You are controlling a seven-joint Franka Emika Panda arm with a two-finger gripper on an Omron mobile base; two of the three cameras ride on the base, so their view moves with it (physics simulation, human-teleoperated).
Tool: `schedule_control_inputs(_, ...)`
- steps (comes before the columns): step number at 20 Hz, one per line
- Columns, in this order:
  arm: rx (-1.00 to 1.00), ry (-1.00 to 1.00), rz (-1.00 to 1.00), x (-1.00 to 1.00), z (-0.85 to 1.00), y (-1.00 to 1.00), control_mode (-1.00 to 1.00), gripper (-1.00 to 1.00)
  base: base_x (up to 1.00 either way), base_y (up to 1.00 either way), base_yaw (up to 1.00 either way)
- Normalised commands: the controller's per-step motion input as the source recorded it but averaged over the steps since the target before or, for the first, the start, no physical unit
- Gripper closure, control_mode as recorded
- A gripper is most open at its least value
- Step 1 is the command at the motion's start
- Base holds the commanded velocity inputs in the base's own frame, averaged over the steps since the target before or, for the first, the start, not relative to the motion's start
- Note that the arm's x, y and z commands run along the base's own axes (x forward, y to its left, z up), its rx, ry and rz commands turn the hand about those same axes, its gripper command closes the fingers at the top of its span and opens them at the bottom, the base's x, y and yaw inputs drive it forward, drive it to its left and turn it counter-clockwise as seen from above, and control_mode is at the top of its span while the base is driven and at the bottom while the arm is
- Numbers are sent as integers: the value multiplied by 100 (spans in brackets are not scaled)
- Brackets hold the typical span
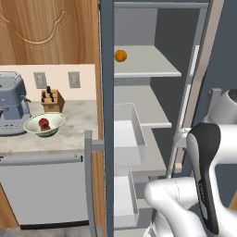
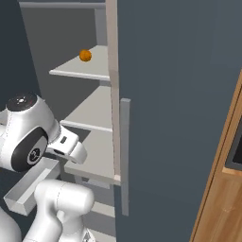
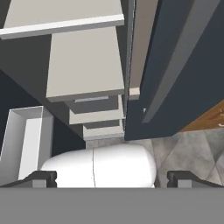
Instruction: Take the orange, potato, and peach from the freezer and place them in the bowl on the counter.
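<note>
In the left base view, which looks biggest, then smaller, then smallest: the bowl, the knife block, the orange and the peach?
1. bowl
2. knife block
3. orange and peach: they look about alike, and they sit at different depths, so I won't rank them.

No readable text, labels, brands or numbers on any surface in view
</note>
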Motion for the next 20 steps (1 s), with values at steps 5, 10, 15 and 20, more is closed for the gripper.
schedule_control_inputs(5,0,0,0,0,0,0,100,-100,56,56,0)
schedule_control_inputs(10,0,0,0,0,0,0,100,-100,68,49,0)
schedule_control_inputs(15,0,0,0,0,0,0,100,-100,30,16,0)
schedule_control_inputs(20,0,0,0,0,3,0,-100,-100,0,0,0)
